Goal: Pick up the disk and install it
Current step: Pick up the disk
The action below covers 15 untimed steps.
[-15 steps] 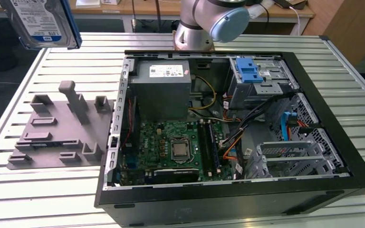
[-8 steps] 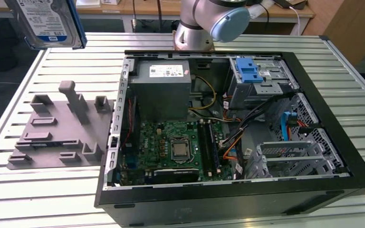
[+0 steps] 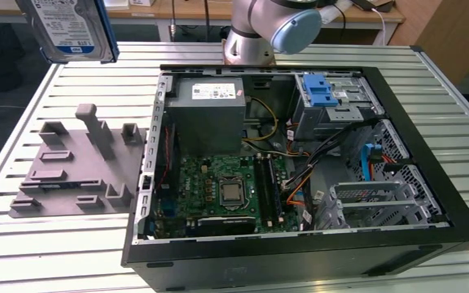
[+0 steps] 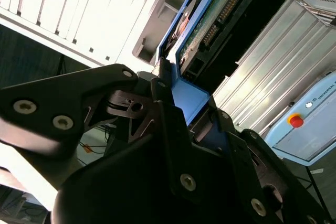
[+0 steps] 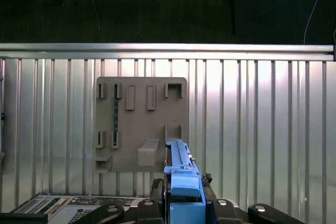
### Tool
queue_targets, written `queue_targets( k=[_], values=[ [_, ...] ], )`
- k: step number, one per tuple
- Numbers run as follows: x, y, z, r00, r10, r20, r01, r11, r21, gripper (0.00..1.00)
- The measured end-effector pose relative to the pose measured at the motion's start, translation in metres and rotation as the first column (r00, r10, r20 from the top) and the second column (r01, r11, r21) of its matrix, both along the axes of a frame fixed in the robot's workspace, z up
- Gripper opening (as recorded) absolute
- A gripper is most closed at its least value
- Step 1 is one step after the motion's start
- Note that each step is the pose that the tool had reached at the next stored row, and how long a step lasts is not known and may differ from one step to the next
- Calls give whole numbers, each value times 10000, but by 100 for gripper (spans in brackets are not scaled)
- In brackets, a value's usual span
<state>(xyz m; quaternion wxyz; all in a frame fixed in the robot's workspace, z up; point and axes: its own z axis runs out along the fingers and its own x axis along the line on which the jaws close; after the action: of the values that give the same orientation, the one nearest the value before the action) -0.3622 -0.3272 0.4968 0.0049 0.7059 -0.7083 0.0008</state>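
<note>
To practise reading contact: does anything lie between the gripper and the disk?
Nothing. In both wrist views the gripper clamps the disk directly by its blue rail, with no gap.

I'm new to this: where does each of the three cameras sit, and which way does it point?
Exterior view: off the arm, above the table, looking down at the open computer case; the arm shows at the far edge.
First wrist view: on the wrist, looking down past the gripper at the fixture.
Second wrist view: on the wrist, looking close along the gripper, shut on the disk.
Shared: both wrist views show gripper and disk.
</note>
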Motion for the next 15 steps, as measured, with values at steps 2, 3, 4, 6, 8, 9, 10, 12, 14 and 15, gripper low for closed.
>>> queue_targets(
  k=[2, 3, 4, 6, 8, 9, 10, 12, 14, 15],
  values=[
    [29, 0, 0, 10000, 0, 0, 0, 10000, 0, 36],
    [46, 0, 0, 10000, 0, 0, 0, 10000, -1, 36],
    [60, 0, 1, 10000, 0, -1, 0, 10000, 0, 36],
    [89, 0, 0, 10000, 0, 1, 0, 10000, 0, 36],
    [118, 0, 0, 10000, 0, 0, 0, 10000, 0, 36],
    [133, 0, 0, 10000, -1, 0, 1, 10000, 0, 36],
    [148, 0, 0, 10000, 0, 1, 0, 10000, 0, 36],
    [177, 0, 0, 10000, 0, 0, 0, 10000, 0, 36],
    [205, 0, 0, 10000, 0, -1, 0, 10000, 0, 36],
    [220, 0, 0, 10000, 0, -1, 0, 10000, 0, 36]
  ],
)
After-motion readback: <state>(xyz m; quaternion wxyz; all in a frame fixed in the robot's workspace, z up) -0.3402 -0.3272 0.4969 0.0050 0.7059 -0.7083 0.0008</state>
